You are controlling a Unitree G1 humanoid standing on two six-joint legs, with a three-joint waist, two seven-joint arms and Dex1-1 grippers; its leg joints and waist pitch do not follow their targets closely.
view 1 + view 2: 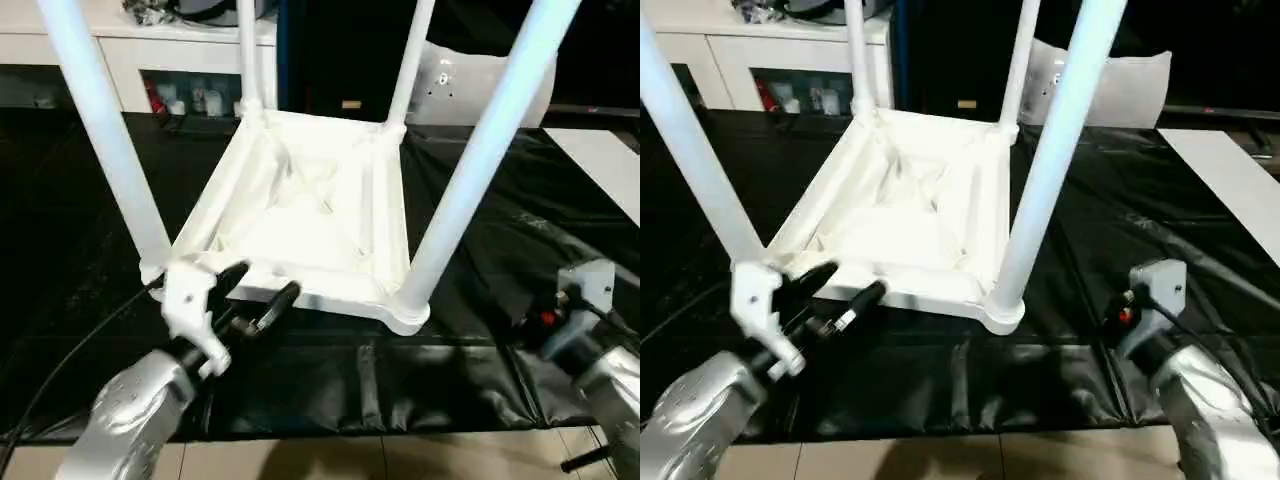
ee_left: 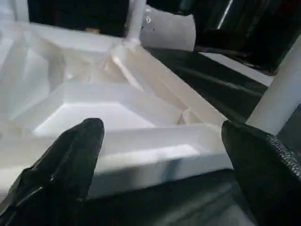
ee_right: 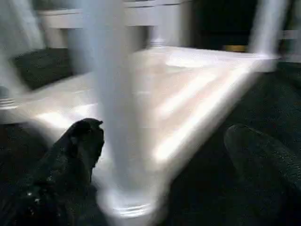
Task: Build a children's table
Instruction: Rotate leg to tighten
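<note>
The left gripper (image 1: pixel 262 290), two black fingers on a silver forearm, is held wide apart and grips nothing. Just ahead of its fingertips the near edge of the white plastic rectangular tabletop (image 1: pixel 300 215) is seen, lying upside down with its ribbed underside facing up. Whether the fingertips touch that edge cannot be told. Just beside this gripper, on its outer side, one long tapered white tube leg (image 1: pixel 105 130) stands in a round corner socket.

The right gripper (image 3: pixel 164 155) is likewise spread wide and empty. Between and just beyond its two black fingers (image 3: pixel 77 155) a second white tube leg (image 1: pixel 480 160) rises from the near right corner socket (image 1: pixel 405 310); no contact with it is seen.

Farther from both grippers, two more white legs (image 1: pixel 410 60) stand in the far corner sockets. The whole table is set on a black sheet (image 1: pixel 330 385) spread over the work surface. Beyond it a white cabinet with glass doors (image 1: pixel 130 70) is seen.
</note>
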